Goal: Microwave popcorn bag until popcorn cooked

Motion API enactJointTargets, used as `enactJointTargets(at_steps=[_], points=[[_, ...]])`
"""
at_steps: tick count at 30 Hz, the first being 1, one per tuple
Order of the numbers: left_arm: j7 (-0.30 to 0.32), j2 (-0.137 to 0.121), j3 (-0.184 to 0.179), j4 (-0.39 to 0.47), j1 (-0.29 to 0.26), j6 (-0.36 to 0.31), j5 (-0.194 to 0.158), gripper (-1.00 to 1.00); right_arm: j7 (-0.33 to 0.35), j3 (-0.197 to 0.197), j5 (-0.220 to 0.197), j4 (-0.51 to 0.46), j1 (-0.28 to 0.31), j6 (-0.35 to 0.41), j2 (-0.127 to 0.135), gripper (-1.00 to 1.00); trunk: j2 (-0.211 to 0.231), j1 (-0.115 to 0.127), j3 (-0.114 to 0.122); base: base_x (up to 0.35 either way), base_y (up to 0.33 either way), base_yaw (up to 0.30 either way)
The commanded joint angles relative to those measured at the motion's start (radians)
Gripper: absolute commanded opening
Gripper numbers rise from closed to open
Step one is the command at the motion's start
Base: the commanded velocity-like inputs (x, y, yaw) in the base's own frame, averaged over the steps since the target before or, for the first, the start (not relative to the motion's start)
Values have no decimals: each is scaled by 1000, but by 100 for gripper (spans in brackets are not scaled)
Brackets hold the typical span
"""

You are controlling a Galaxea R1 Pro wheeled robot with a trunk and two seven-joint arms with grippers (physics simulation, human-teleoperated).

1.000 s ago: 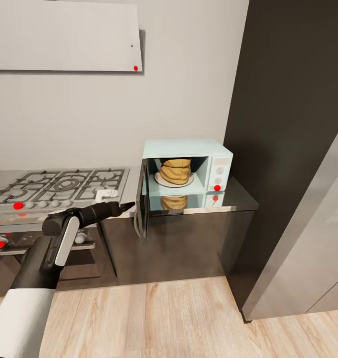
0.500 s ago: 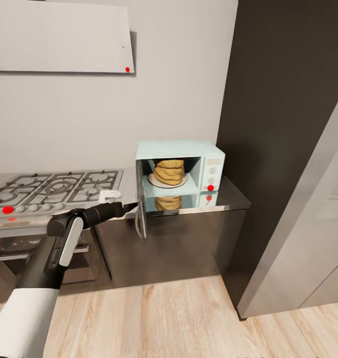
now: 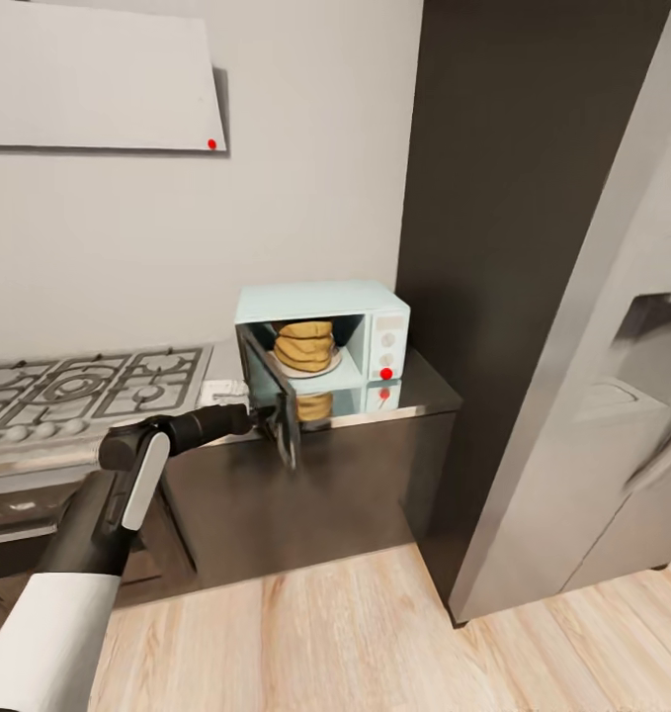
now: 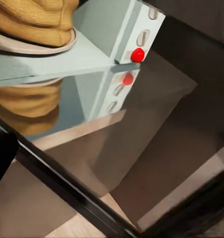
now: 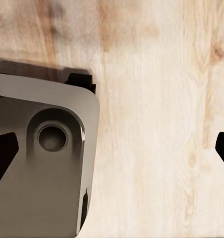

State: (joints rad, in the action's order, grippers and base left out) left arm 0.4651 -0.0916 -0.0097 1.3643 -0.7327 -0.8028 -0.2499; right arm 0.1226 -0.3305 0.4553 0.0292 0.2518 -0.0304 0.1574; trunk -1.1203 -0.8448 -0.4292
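Since a second ago the microwave [image 3: 320, 336] door [image 3: 276, 400] has swung partway shut, left claw [image 3: 259, 415] against it (grip state cannot be told), popcorn bag [image 3: 303, 344] inside on its plate; closing appears underway, heating pending.

**Colours in the kitchen**

The microwave [image 3: 320, 331] is pale mint-blue with a dark glass door [image 3: 281, 407], white knobs and a red dot. The popcorn bag [image 3: 304, 345] is golden-brown, on a whitish plate. The countertop [image 4: 156, 148] is shiny grey-brown steel. The floor [image 5: 151, 119] is pale grained wood.
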Motion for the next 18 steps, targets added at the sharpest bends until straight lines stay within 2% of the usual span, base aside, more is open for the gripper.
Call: enactJointTargets(at_steps=[1,18], points=[[0,0,-2,1,-1,-7,-7,100,1,-8,8,3,1,-3,1,100,-1,0,0,0,0,-204],[-37,2,-8,-2,-1,-7,-8,100,1,-8,8,3,1,-2,1,100,-1,0,14,0,0,-205]])
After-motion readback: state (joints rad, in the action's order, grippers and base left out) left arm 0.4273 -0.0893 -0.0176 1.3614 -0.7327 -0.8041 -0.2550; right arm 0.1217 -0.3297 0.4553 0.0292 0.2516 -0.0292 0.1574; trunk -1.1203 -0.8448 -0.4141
